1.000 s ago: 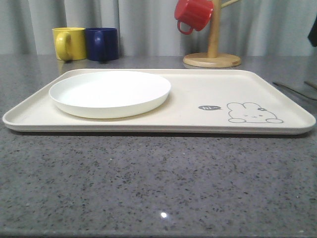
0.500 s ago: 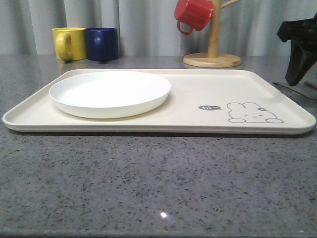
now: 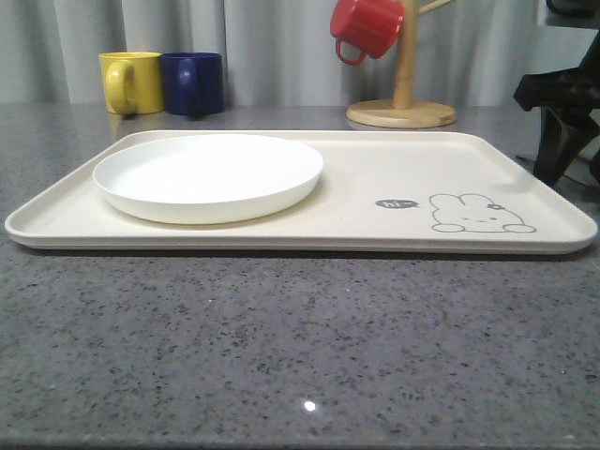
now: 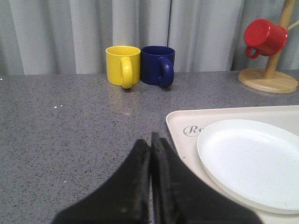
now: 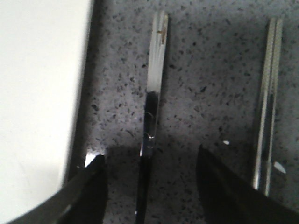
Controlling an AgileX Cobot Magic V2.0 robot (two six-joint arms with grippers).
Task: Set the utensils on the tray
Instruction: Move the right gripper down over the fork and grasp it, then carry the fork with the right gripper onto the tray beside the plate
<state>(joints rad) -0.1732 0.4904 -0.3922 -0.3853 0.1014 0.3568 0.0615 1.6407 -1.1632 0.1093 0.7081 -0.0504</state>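
Front view: large flat rectangular cream tray point(image 3: 375, 164) with rounded corners, low rim and grey rabbit drawing, on a speckled grey stone-look tabletop point(image 3: 300, 347). Round white matte plate point(image 3: 208, 175) lay on the tray. Glossy yellow mug point(image 3: 130, 82) and dark blue mug point(image 3: 193, 82) stood side by side behind it; a red mug point(image 3: 367, 26) hung from a pale wooden mug tree point(image 3: 402, 94). Black right gripper point(image 3: 574, 178) stood just beyond the tray's edge, low over the tabletop; its opening could not be told here.

Left wrist view: black left gripper point(image 4: 150, 140) with fingers pressed flat together, nothing held; the tray corner and plate lay just beside it, the mugs well beyond.

Right wrist view: right gripper fingers point(image 5: 88, 186) spread wide, empty. Slim flat shiny silver utensil handle point(image 5: 152, 121) lay on the tabletop between them, ungrasped. Pair of flat silver metal chopsticks point(image 5: 267, 102) lay parallel, outside one finger; the tray's smooth cream rim lay outside the other.
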